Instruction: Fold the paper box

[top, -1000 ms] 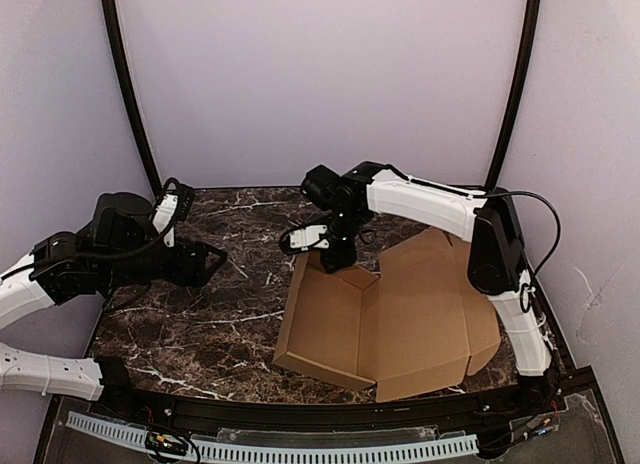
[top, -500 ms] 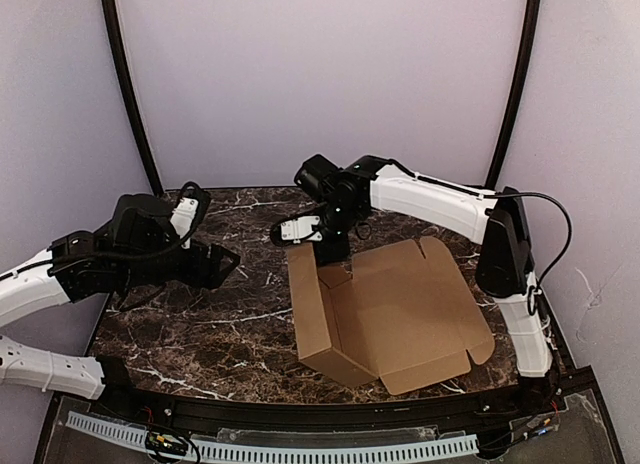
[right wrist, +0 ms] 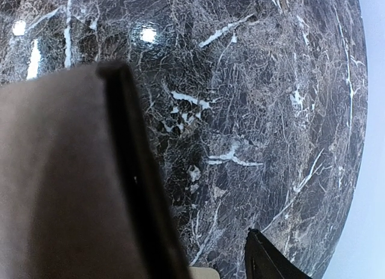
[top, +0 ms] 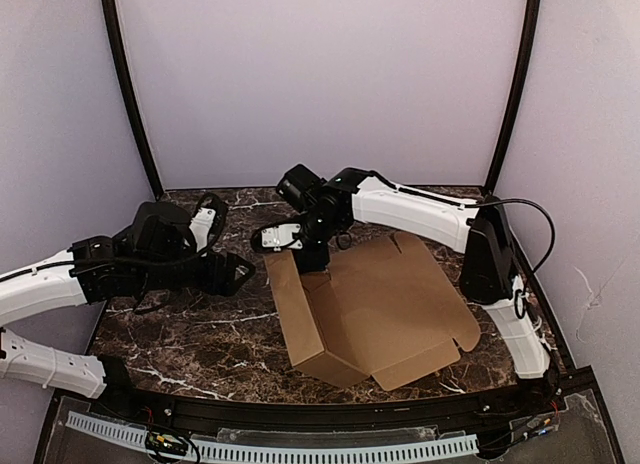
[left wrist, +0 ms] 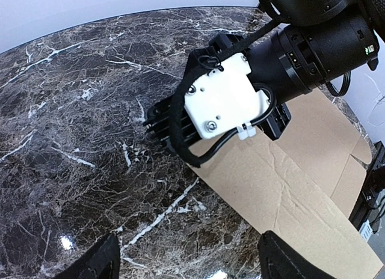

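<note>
Changed in the last second: the paper box (top: 400, 304) has swung round and slid left across the worktop (top: 190, 324). Its left panel (top: 297, 314) now stands steeper than it did. Your right gripper (top: 311, 266) has travelled left with it and sits at the box's far-left corner. Your left gripper (top: 240, 275) has come in from the left and hangs just beside the raised panel, not touching it.

Fingers, right: they have been letting go. The wrist view shows card lying against one side only, with bare worktop between it and the other finger (right wrist: 264, 261) (so released, not pinching). Fingers (left wrist: 99, 262), left: spread wide, nothing between them.

Meaning for the task: I judge the first side wall half raised, not locked. With the right grip off, it may sag back unless your left gripper props it. The big right-hand panel lies open, so some of the folding is ahead.

Materials: plain brown card, matt and unprinted, with pressed crease lines and notched tabs at its far and right edges. Faint wrinkles show on it in the left wrist view. It should bend readily along the creases and skid easily. The worktop is dark, polished and marble-patterned with white veins, glossy enough to throw back lamp glare.
</note>
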Robot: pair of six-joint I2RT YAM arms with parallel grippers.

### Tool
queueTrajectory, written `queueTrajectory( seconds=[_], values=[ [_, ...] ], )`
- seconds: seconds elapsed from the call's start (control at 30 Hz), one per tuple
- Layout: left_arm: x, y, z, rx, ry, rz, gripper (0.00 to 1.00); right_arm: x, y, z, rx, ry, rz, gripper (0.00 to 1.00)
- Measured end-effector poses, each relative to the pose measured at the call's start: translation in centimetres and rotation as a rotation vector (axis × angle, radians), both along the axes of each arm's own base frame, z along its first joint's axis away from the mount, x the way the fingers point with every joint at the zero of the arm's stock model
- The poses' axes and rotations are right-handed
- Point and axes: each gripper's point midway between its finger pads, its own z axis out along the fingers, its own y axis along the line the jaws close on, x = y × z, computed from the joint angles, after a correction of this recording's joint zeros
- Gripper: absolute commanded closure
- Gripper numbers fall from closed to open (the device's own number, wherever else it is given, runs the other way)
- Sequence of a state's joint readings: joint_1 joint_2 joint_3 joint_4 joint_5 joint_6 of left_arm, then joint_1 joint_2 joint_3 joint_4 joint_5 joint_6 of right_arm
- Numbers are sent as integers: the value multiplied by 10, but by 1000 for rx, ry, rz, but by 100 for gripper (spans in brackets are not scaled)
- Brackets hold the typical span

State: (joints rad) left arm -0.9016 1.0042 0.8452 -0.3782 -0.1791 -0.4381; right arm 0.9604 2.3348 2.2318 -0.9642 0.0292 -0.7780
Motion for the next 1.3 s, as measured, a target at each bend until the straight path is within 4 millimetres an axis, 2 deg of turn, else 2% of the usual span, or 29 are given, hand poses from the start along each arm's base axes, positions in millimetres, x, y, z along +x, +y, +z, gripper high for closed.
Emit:
queueTrajectory(
  seconds=[0.2,0.43,0.67,0.9,1.07,1.3],
  values=[
    [1,-4,-1,-9,3,-5,21,9,-13,6,-4,-27,-43,28],
    [4,-12,-8,-5,20,-19,21,22,-38,37,-8,-118,-110,25],
    [7,-21,-6,-7,30,-36,21,26,-73,75,17,-199,-189,24],
    [13,-34,2,-22,23,-57,21,34,-118,93,70,-206,-326,20],
    [16,-39,0,-18,28,-65,22,22,-128,111,213,-142,-414,19],
    [19,-49,-4,-26,39,-82,23,-20,-127,138,491,64,-491,21]
  ],
)
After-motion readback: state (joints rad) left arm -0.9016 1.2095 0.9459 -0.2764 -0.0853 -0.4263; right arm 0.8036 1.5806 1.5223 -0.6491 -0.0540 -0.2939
